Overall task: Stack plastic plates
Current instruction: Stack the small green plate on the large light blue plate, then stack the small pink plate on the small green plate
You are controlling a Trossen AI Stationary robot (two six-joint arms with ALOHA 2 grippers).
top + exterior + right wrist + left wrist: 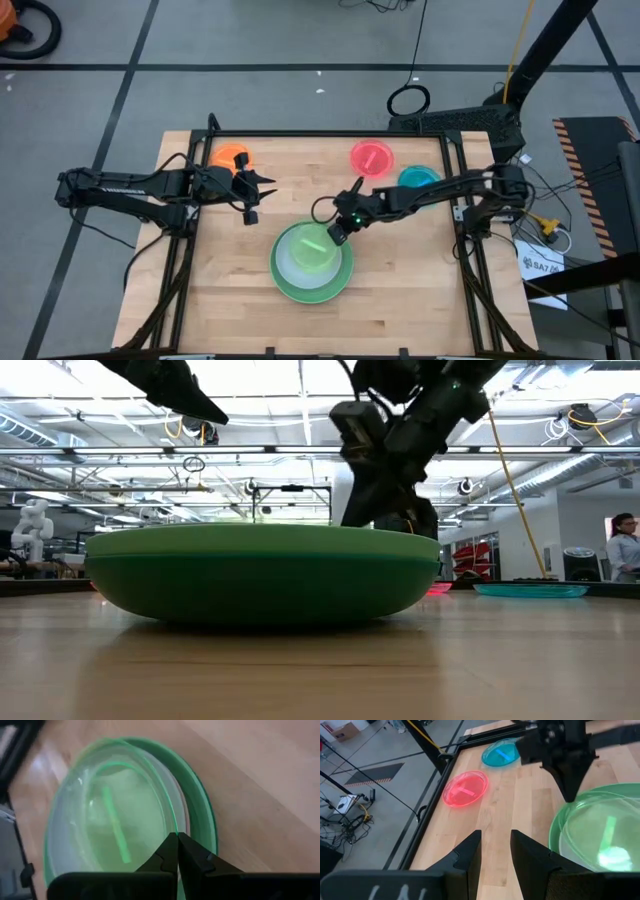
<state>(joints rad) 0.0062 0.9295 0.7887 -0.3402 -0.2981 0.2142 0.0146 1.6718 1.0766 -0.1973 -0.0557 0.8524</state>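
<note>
A stack of plastic plates (pixel 311 265) sits near the table's middle. A large green plate (pixel 202 815) is at the bottom, paler plates are nested in it, and a clear yellow-green one (pixel 110 820) is on top. Loose on the far part of the table lie an orange plate (pixel 232 158), a red-pink plate (pixel 372 157) and a blue plate (pixel 418 178). My right gripper (pixel 176 840) is shut, with its tips over the stack's far-right rim. My left gripper (pixel 495 837) is open and raised left of the stack, near the orange plate. My right gripper comes down from above with its shut fingertips (pixel 170 845) at the rim of the stacked plates (pixel 180 825), on the stack's far-right side. I cannot tell whether they touch the rim. The stack rests flat on the table.
The red-pink plate (pixel 465 789) and the blue plate (pixel 501 754) lie flat near the far right corner. A black frame (pixel 330 133) edges the table. Bare wood shows on the near side (pixel 230 310) and left of the stack.
</note>
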